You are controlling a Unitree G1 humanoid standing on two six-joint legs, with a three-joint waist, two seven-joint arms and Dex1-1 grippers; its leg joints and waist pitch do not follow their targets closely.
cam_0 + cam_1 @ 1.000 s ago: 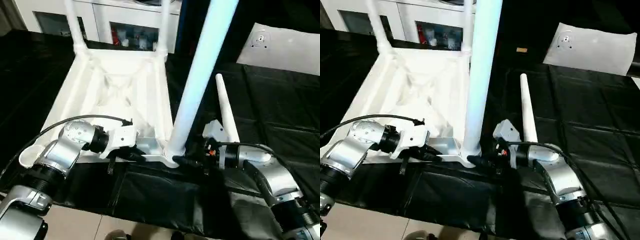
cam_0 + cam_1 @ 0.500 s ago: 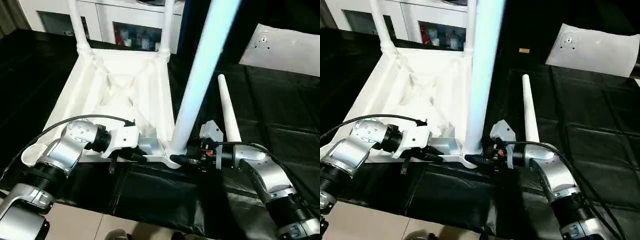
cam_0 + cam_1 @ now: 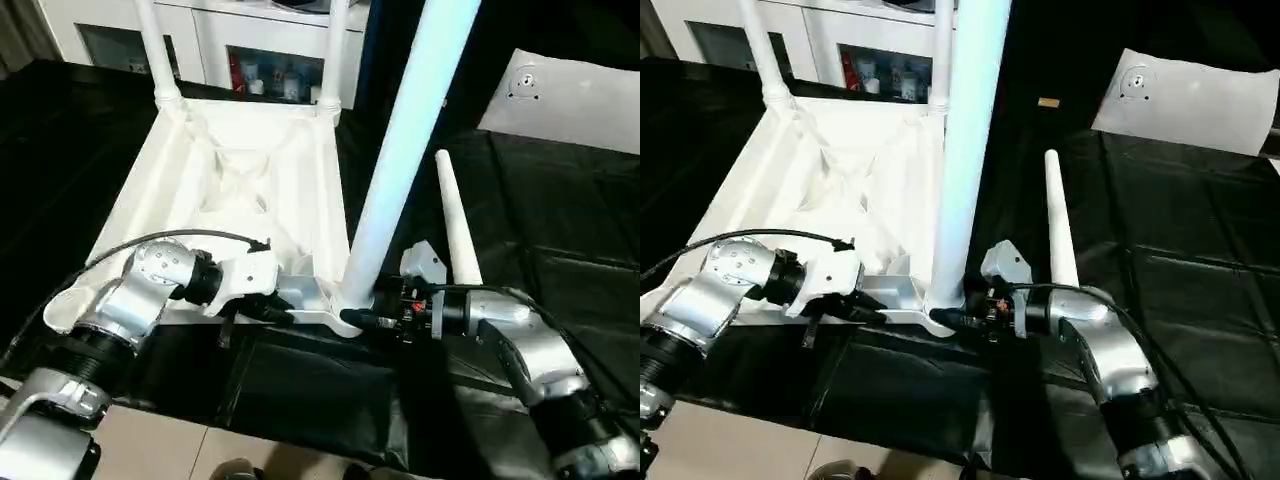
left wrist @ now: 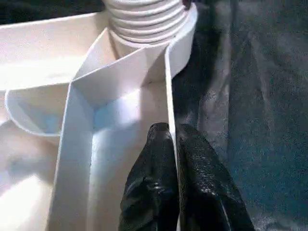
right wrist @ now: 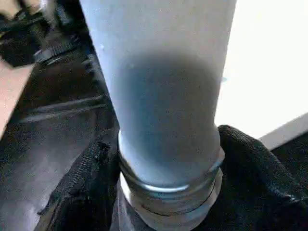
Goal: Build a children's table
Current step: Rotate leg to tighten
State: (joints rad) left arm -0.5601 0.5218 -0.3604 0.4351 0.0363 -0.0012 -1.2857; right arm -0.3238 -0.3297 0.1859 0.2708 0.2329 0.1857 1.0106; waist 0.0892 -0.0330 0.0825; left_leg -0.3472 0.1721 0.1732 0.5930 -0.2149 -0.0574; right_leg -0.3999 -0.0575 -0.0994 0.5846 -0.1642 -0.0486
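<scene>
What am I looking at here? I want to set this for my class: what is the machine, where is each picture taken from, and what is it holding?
A two-armed humanoid robot is assembling a white children's table, lying upside down on black sheeting. Two pictures come from cameras in its head, two from its wrists. The left gripper pinches the tabletop's edge wall. The right gripper clasps the base of a standing leg at a near corner socket. Two legs stand at the far corners; one loose leg lies on the sheeting.

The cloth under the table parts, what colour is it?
Black, with a slight sheen; the cloth shows best in the right eye view.
</scene>
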